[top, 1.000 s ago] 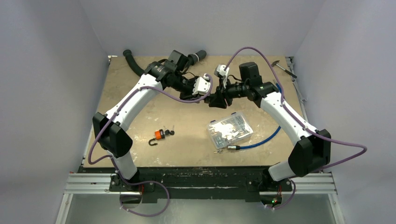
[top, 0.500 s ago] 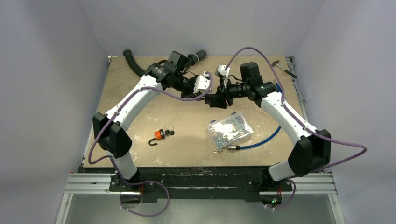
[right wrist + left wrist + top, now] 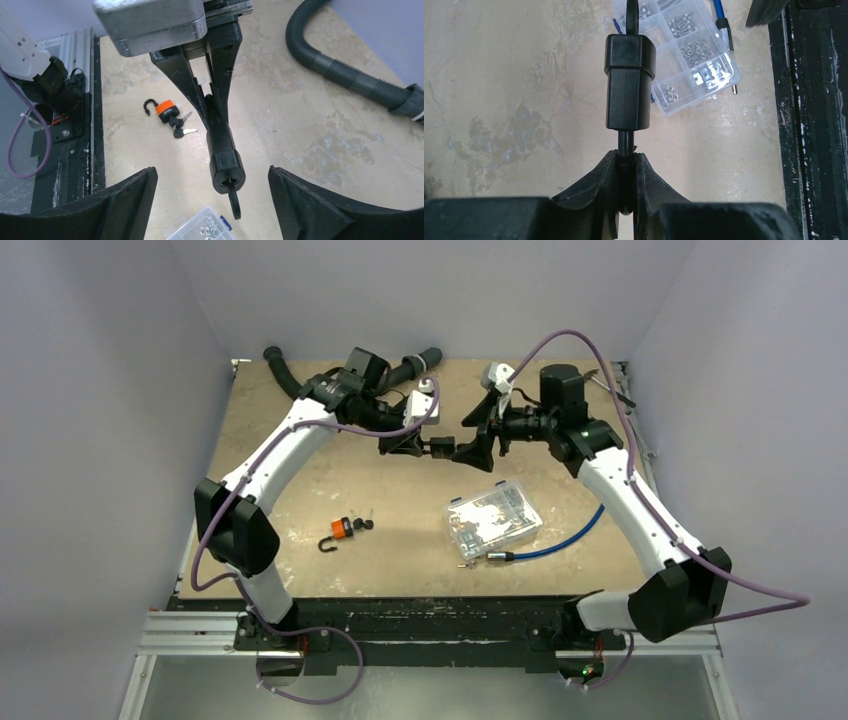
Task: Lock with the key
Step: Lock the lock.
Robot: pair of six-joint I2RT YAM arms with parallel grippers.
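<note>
Left hand (image 3: 625,160) first: its fingers are pinched tight on a thin stem, and that stem carries a black barrel (image 3: 629,85) held out above the tabletop (image 3: 400,560), clear of the surface. In the right wrist view the barrel points down the middle of the frame, and a slim black tab (image 3: 234,202) sticks out of its far end. It could be a key seated in a lock face, though I can't make that out for certain from here.

Right hand (image 3: 210,172) now: spread wide, gripping nothing, one finger at the lower left of its frame and one at the lower right. The barrel's tip sits between them, touching neither. From the top camera the two hands face each other in the upper middle of the picture, close but apart.

Further out, an orange padlock (image 3: 166,109) lies on the tabletop left of centre, its shackle hooked open and its keys (image 3: 182,131) just beside the body. Nobody is on it.

A clear parts box (image 3: 492,518) and a blue cable (image 3: 565,537) sit right of centre, with a black hose (image 3: 340,70) along the top edge.

My read is that the locking itself is not done. One piece is held and presented, but nothing grips the tab, and the padlock shows an open shackle. The grab, the turn and the closing are all left.
</note>
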